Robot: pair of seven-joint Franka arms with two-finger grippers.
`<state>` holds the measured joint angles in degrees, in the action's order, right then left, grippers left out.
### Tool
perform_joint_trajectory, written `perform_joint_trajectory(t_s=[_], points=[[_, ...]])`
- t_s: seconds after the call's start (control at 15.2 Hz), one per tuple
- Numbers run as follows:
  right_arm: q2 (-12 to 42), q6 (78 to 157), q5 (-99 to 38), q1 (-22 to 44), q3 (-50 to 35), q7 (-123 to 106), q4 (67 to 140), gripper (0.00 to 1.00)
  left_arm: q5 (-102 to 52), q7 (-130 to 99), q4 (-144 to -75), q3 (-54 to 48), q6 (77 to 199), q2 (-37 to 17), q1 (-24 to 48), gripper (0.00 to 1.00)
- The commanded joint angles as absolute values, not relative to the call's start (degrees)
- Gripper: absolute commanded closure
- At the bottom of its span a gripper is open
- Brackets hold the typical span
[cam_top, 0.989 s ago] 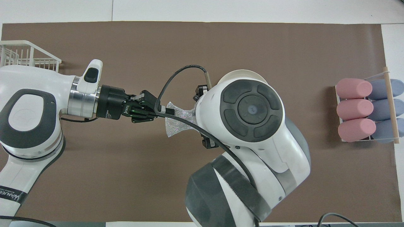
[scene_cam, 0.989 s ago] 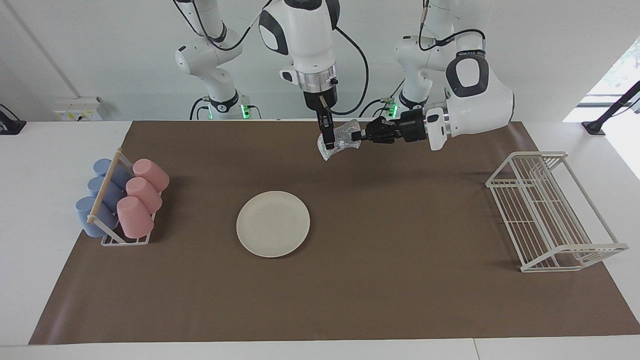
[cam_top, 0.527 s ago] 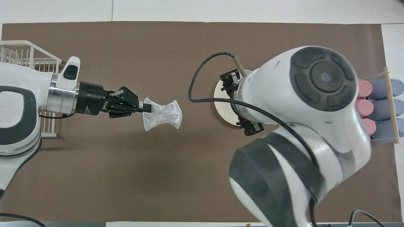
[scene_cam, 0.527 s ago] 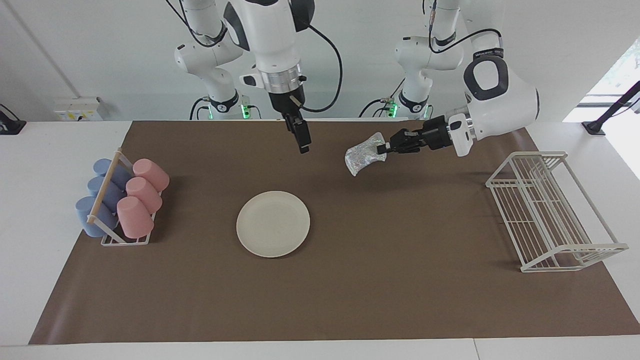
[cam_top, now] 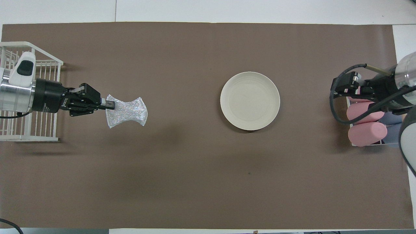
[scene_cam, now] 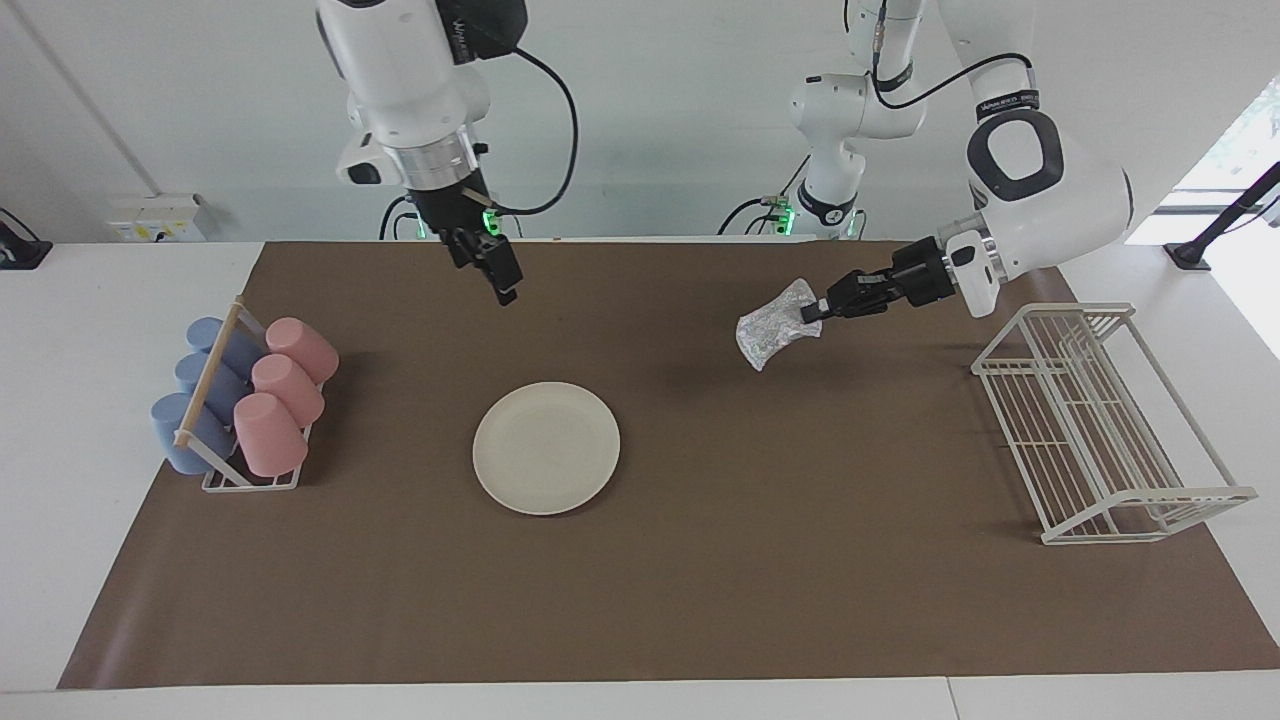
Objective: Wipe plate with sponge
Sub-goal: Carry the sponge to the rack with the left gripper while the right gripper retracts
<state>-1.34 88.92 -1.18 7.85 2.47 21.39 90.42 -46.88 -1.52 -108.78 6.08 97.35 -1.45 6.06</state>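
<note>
— Two hands up: what does each have?
— Left hand [cam_top: 109, 104] pinches the glittery silver sponge [cam_top: 127, 110], waisted in the middle, over the brown mat [cam_top: 182, 169] by the wire rack [cam_top: 35, 123]. Right hand [scene_cam: 497, 275] hangs with fingers spread, holding nothing.
— Plate?
— Cream plate [cam_top: 250, 100] lies bare mid-tabletop. Cup holder [scene_cam: 250, 478] carries pink cups [scene_cam: 285, 385] and blue cups [scene_cam: 200, 390].

Open brown mat [scene_cam: 700, 560] all around the plate [scene_cam: 546, 447]; cup rack [scene_cam: 245, 405] and wire rack [scene_cam: 1100, 425] at the ends.
</note>
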Motion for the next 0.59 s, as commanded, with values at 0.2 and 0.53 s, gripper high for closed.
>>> perform_joint_trajectory(t_s=[0.2,0.53], points=[[-0.27,91.59,0.88,5.10,1.06,3.80,88.69,0.00,-42.98,1.57,-105.21,5.71,88.71,-2.81,1.68,1.00],[0.09,90.18,0.79,3.60,1.05,-1.14,88.68,0.00,-42.19,4.39,-98.80,5.71,75.96,-4.48,-4.47,1.00]])
